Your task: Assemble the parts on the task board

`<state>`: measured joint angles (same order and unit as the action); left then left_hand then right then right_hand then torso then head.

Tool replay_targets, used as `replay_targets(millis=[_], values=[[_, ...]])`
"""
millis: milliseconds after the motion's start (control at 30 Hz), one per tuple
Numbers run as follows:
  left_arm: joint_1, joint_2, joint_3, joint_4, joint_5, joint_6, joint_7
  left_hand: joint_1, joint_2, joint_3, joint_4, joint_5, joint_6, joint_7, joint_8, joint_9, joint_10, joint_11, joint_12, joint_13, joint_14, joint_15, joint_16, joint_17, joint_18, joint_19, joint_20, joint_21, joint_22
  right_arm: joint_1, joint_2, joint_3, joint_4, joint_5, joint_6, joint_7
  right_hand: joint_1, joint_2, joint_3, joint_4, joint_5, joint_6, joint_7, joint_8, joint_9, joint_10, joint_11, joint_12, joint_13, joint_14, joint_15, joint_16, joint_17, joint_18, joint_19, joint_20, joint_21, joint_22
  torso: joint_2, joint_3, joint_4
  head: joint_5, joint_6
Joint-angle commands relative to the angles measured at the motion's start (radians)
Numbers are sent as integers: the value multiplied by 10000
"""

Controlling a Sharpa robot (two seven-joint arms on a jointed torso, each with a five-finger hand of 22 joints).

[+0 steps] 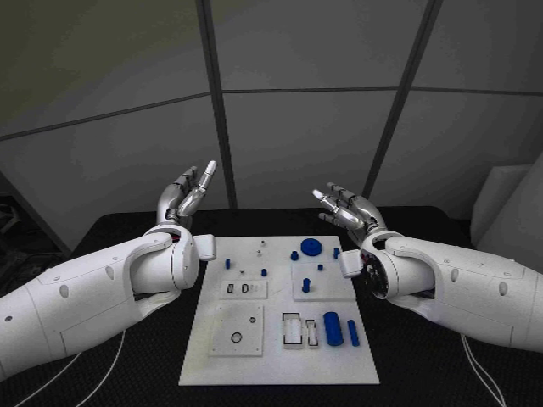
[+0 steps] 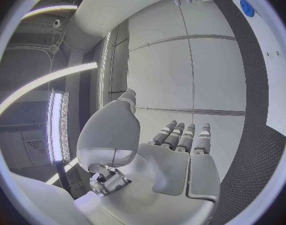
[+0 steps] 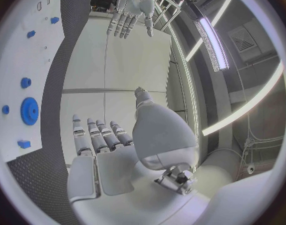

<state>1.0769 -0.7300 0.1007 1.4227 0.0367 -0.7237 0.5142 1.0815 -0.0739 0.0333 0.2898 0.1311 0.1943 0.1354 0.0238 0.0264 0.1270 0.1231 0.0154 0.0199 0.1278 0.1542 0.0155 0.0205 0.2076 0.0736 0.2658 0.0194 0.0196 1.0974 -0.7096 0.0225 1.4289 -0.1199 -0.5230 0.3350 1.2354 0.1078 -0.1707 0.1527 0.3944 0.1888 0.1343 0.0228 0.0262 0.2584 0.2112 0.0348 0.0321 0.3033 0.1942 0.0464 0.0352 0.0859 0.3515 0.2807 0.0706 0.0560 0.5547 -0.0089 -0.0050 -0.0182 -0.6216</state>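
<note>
- Your left hand (image 1: 186,193) was raised at ten o'clock off the task board (image 1: 280,360), fingers spread and holding nothing.
- Your right hand (image 1: 348,206) was up at two o'clock, likewise spread and bare.
- The blue parts (image 1: 333,328) lay on the board, a gear (image 1: 310,246) toward its far edge.

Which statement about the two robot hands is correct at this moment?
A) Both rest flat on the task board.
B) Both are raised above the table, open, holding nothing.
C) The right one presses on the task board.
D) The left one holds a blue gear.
B: the left robot hand and the right robot hand are both lifted beyond the far edge of the task board with fingers apart and empty; the blue gear lies on the board.
</note>
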Motion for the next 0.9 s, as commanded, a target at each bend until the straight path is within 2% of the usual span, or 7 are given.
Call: replay_targets(millis=[33,200,233,300,500,600,900], values=[[16,12,12,-1,28,261,283,250,86,57,84,56,169,352,52,24,172,152,72,28,145,73,81,29,-264,60,97,64,25,71,82,25,-169,-984,1669,-1048,1169,-116,-101,-452,-169,1743,1299,331,191,3075,272,624,271,3136,174,647,230,455,2013,113,748,352,2,-1,-3,2,-1],[16,12,12,-1,28,261,283,424,435,172,64,15,602,631,100,63,749,453,130,80,971,299,213,118,-305,593,228,328,172,127,160,50,-325,-1206,2080,-1325,2116,-21,490,-1225,-841,5552,674,1006,502,6172,-37,1254,335,5708,-128,973,291,848,3138,102,1171,425,2,-1,-3,2,-1],[15,-288,-58,46,178,922,64,504,477,183,59,10,734,673,116,75,895,500,144,92,1189,339,248,138,-330,735,238,398,207,130,0,53,-634,-5748,1097,-1161,2195,-36,574,-1296,-882,5969,632,1035,506,6383,-79,1250,323,5942,-162,984,294,906,3267,98,1222,425,27,-18,6,-47,-142],[14,-405,-85,145,182,989,56,694,571,192,48,-7,1143,779,176,114,1398,652,212,139,1864,428,374,202,-403,1132,252,588,300,131,1,54,-689,-6509,941,-1105,2350,-67,784,-1437,-908,6630,656,1002,465,6773,-217,1166,299,6388,-268,952,281,964,3593,84,1344,422,41,-24,14,-45,-168],[12,-732,-117,465,186,1073,107,1410,741,121,21,-33,2921,764,453,264,4360,1190,696,371,5662,629,1187,517,-607,4799,268,2287,1097,157,-12,58,-770,-8213,681,-1087,2561,-270,1455,-1608,-1087,7575,552,822,397,7926,-580,926,290,7657,-670,966,337,1000,4614,-239,1762,466,194,-35,25,-57,-162],[10,-863,-122,612,186,1113,109,1688,789,24,16,-40,3989,725,609,334,5763,1221,915,422,6634,524,1365,543,-510,5481,236,2622,1192,192,-22,60,-780,-8741,615,-1133,2569,-464,1836,-1597,-1091,7857,501,702,390,8326,-704,736,286,8088,-790,917,357,1008,4969,-402,1929,494,273,-42,45,-76,-157],[4,-1357,-128,1250,83,1280,-9,2275,940,-359,-7,-54,6936,930,1053,460,8150,637,1290,483,8529,-55,1753,824,-229,7398,-59,3651,1544,457,-52,66,-746,-10748,866,-1957,2480,-1245,2939,-1621,-1073,8610,324,569,437,9390,-1018,442,330,9848,-1375,1266,736,979,6673,-1136,3305,1113,605,-80,187,-141,-63]])
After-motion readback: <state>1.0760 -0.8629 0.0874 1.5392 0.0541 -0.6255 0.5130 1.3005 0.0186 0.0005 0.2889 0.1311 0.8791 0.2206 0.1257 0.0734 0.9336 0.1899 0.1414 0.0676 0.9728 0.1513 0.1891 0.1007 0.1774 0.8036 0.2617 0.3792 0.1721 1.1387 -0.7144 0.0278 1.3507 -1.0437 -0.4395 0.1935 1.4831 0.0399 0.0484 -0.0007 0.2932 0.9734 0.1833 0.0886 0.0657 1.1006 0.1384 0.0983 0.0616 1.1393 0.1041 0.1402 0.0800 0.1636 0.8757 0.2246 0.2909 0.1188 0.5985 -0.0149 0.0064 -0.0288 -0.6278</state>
